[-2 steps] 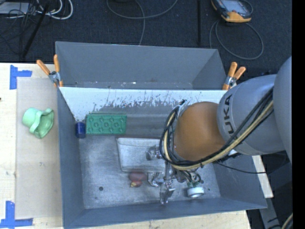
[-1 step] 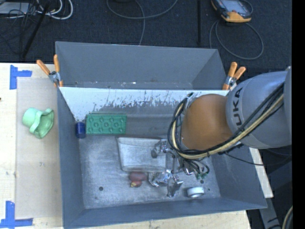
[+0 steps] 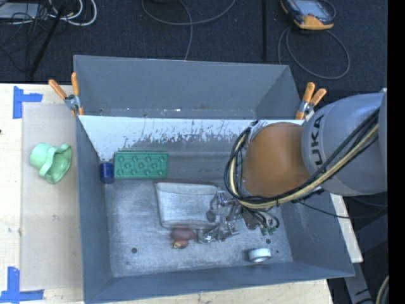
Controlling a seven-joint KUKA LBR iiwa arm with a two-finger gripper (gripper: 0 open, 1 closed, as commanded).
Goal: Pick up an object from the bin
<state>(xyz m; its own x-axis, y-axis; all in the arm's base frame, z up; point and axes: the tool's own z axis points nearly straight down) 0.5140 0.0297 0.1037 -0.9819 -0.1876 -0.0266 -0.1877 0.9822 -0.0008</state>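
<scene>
Your end effector [image 3: 218,227] sits low over the bin [image 3: 190,94] floor, at the right edge of a pale grey tray [image 3: 180,201]. A reddish-brown lump [image 3: 182,235] lies just to its left. You cannot tell whether it is spread or pressed together. The arm [image 3: 342,144] bears partial "KUKA" lettering. A silver disc [image 3: 258,254] lies near the front-right; a green block [image 3: 140,165] is well apart at the back wall. The left floor is open.

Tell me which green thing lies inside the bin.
The dark green studded block, at the back left of the bin; the pale green thing sits outside it.
</scene>
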